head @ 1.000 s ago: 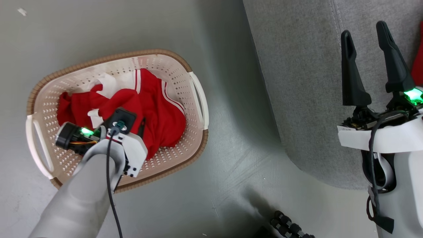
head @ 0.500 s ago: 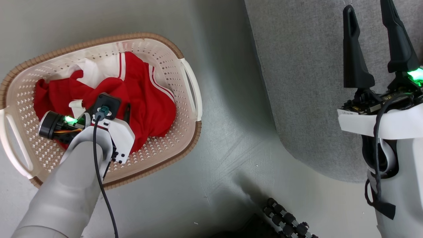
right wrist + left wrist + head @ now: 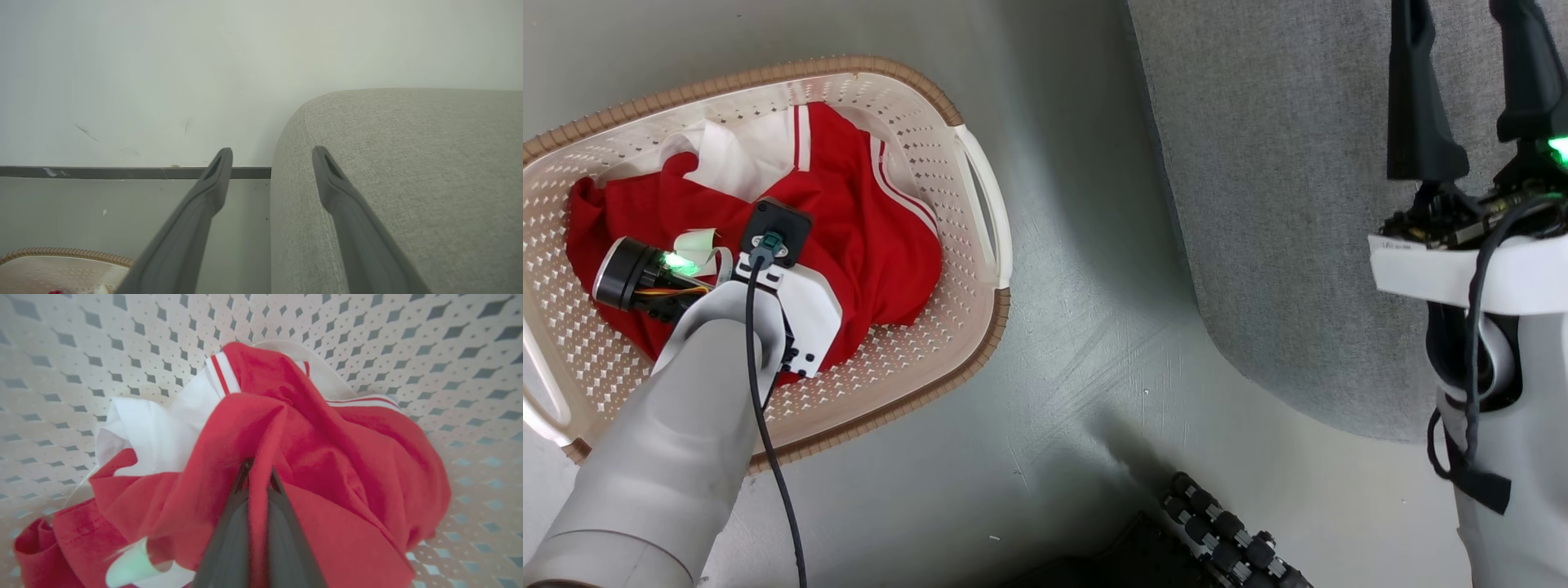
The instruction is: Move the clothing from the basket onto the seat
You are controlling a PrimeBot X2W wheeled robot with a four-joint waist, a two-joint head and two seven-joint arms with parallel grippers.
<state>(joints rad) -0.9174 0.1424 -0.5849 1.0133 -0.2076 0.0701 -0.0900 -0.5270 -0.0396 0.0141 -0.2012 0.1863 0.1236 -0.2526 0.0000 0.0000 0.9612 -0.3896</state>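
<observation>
A smooth grey-green floor (image 3: 1086, 269) fills the middle of the head view, finely scratched, dully shining, and shadowed beside the grey fabric seat (image 3: 1274, 204) at the upper right. In the right wrist view a plain off-white wall (image 3: 184, 69) with faint scuffs takes the upper half, meeting the floor at a dark skirting strip (image 3: 102, 172) on the left. A black ribbed object (image 3: 1229, 535) lies at the head view's bottom edge.

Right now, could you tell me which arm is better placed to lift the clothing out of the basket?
Left. The left gripper is shut on a fold of the clothing inside the basket, ready to lift. The right gripper is open by the seat, holding nothing.
</observation>
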